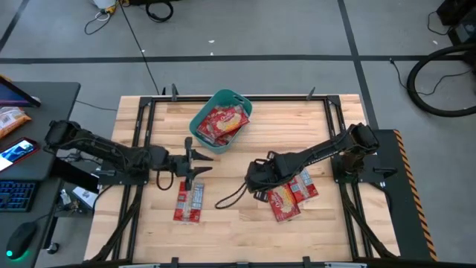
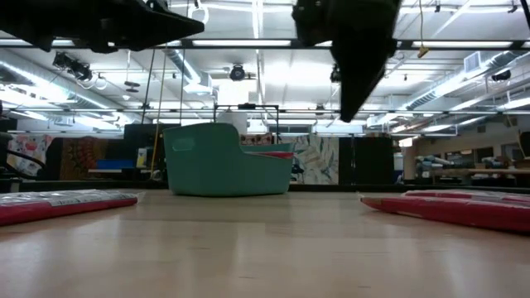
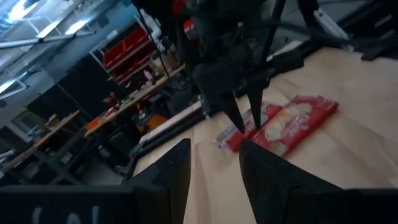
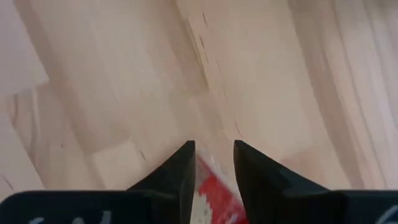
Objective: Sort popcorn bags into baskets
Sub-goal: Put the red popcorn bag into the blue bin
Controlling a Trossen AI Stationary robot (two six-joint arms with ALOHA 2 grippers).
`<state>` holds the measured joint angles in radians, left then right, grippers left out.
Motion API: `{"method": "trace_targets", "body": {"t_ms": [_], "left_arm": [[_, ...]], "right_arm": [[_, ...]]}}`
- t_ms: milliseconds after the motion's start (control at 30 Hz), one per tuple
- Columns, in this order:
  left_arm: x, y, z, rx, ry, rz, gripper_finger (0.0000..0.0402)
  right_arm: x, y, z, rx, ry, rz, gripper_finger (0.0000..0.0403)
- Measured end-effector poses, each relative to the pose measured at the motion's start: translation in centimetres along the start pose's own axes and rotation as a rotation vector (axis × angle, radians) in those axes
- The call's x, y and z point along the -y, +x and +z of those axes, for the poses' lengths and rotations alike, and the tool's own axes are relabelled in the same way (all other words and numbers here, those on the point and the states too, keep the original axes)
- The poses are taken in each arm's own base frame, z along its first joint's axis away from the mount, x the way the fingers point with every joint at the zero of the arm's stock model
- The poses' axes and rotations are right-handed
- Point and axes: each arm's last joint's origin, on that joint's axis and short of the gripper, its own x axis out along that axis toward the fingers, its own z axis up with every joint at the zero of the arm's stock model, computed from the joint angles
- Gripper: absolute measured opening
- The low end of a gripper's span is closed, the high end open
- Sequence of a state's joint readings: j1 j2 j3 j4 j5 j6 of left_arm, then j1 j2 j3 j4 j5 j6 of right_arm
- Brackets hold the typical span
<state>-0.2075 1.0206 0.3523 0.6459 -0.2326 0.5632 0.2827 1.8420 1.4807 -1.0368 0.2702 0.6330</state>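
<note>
While I am looking from above, I am seeing several flat red popcorn bags with yellow pictures (image 1: 221,123) lying inside the teal plastic rectangular tub with rounded corners (image 1: 223,98), which is standing near the far edge of the light wooden table (image 1: 238,231), about in the middle. From the low view, one red edge is showing just over the tub's rim.

One more red bag with pale panels (image 1: 189,202) is lying flat on the table on the left side. Another small pile of red bags (image 1: 291,195) is lying on the right side, overlapping each other.

I am holding the left gripper (image 1: 195,158) above the table, between the tub and the left bag, and it is pointing toward the table's middle. Its two dark fingers (image 3: 168,180) are standing partly apart, and I am seeing nothing between them.

The right gripper (image 1: 256,176) is hanging just beside the right pile, at its inner edge, with its tips pointing down. In the right wrist view its fingers (image 4: 177,177) are standing a little apart, and the corner of a red bag (image 4: 217,190) is showing in the gap between them. The fingers are not pressing on this bag, only standing over it.

A dark cable (image 1: 232,196) is hanging from the right gripper.
</note>
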Motion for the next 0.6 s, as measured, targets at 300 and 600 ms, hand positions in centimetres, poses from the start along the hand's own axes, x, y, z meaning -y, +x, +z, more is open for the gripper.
{"method": "trace_targets", "body": {"t_ms": [300,600], "left_arm": [[-1.3,0.3,-0.6,0.017,-0.007,0.014,0.0142],[-1.8,0.3,-0.8,0.008,-0.053,0.034,0.0142]], "right_arm": [[-0.7,-0.4,-1.8,-0.027,0.073,-0.091,0.0159],[-0.5,1.6,-4.1,-0.125,0.261,-0.144,0.0213]]}}
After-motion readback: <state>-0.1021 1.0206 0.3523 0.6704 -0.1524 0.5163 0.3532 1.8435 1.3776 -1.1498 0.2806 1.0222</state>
